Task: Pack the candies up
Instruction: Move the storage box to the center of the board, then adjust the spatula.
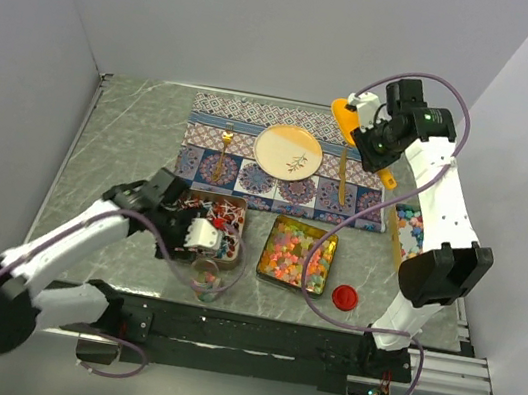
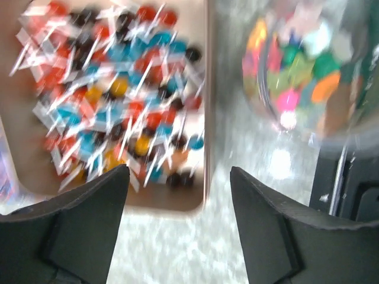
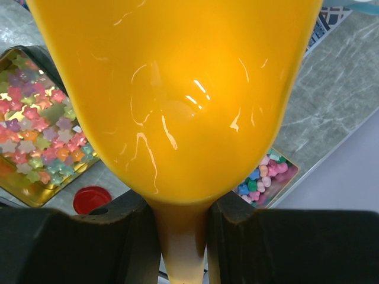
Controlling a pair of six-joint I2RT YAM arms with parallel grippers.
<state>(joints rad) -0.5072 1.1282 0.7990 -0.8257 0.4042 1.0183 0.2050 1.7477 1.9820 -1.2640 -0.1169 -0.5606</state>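
The candies, small glossy sweets in pink, orange, yellow and green, fill a gold tray (image 1: 297,252) (image 3: 35,136). More of them sit in a clear jar (image 1: 213,276) (image 2: 299,65). My left gripper (image 1: 210,244) (image 2: 177,177) hangs open and holds nothing, low over the left front edge of a brown tray of lollipops. My right gripper (image 1: 367,129) (image 3: 180,207) is raised at the back right, shut on the handle of an orange scoop (image 1: 342,117) (image 3: 177,89). The scoop's bowl hides much of the right wrist view.
A red lid (image 1: 345,295) (image 3: 92,199) lies right of the gold tray. Another tray of pastel sweets (image 1: 409,229) (image 3: 263,177) sits at the right edge. A patterned placemat (image 1: 247,179) at the back carries a plate (image 1: 288,151), a fork (image 1: 223,150) and a gold knife (image 1: 342,180).
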